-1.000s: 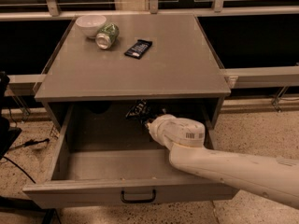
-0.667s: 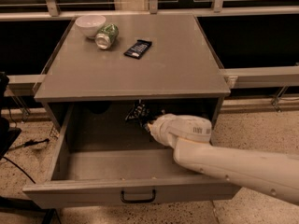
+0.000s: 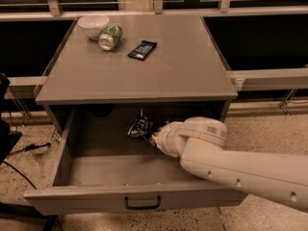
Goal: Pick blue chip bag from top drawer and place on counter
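So, gripper's way back in the drawer and this could easily go sideways

Honestly, the gripper (image 3: pixel 140 128) is just a dark tangle in the shadow at the far end of the drawer (image 3: pixel 96 203), tucked under the front lip of the counter (image 3: pixel 144 76). It's shut, but I can't tell whether it's clamped on anything. I can't pick out the chip bag as its own shape either. My guess is it's in that same dark far patch, at or in the gripper, but that's a guess.

What could go wrong, as I see it:
- A crumpled foil bag is slippery and squashy, so a grab on a loose fold could let it slide out on the way up.
- There's not much room under the counter lip. Coming straight up instead of pulling toward the near side first would knock the gripper or the bag against it.
- The fat white arm (image 3: pixel 231 162) comes in over the drawer's near right corner, so a sloppy retreat could bump the front panel.

Compared with a second ago, the gripper sits lower in view and nearer the drawer's front, and the wrist has come along with it. The bowl (image 3: pixel 93 25), the tipped can (image 3: pixel 110 36) and the bar wrapper (image 3: pixel 143 50) on the far left of the counter haven't budged.
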Controlling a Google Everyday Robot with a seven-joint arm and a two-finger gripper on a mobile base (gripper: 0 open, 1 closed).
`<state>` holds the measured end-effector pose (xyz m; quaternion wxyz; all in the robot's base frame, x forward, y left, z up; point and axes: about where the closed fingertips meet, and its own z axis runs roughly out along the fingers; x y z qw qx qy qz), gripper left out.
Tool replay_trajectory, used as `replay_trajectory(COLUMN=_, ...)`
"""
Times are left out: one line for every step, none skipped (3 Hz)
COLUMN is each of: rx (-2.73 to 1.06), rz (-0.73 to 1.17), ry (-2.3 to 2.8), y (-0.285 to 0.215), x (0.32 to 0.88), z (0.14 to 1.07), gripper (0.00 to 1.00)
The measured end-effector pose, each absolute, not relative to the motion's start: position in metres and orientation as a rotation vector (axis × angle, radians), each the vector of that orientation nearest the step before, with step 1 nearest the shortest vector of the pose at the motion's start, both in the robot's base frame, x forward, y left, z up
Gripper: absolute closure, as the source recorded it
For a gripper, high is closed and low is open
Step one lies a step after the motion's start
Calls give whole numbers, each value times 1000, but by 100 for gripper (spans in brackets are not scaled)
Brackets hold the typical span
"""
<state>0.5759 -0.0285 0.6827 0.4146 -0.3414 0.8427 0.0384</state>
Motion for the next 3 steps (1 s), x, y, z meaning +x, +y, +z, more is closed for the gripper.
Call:
replay_trajectory(rx=-909, rz=84, ry=2161, y=-37, x=550, z=699, gripper=100)
replay_trajectory(rx=-928, rz=102, ry=2165, y=-34, x=546, z=699, gripper=100)
replay_trajectory(rx=-968, rz=124, ry=2155, y=-25, x=549, z=699, gripper=100)
